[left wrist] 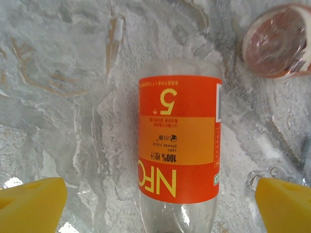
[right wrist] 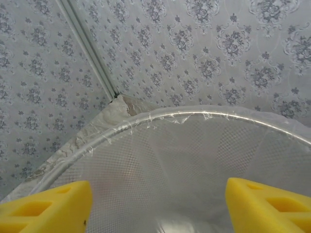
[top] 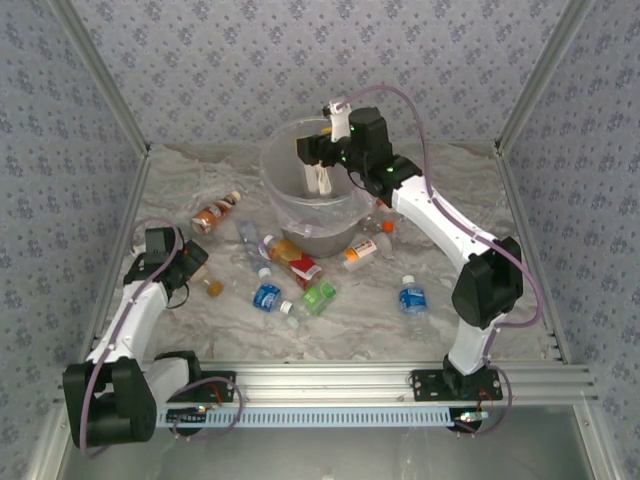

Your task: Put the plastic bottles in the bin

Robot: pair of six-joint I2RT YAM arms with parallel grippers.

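several small clear plastic bottles with coloured labels point(top: 318, 297) lie scattered on the pale marbled table point(top: 450, 200), just near of the large round translucent grey-white bin point(top: 280, 195) at the far centre. the right gripper point(top: 318, 165) hovers over the bin's mouth, its yellow fingers point(right wrist: 46, 206) apart with nothing between them and the bag-lined wall below. low on the left, the left gripper point(left wrist: 161, 204) is spread wide around an orange-labelled clear bottle point(left wrist: 177, 141) lying on the table, not yet pinched. the step in hand looks like the left arm's pick-up: it needs to close across the bottle's body, then lift and carry it to the bin. the right arm should clear the bin for it.
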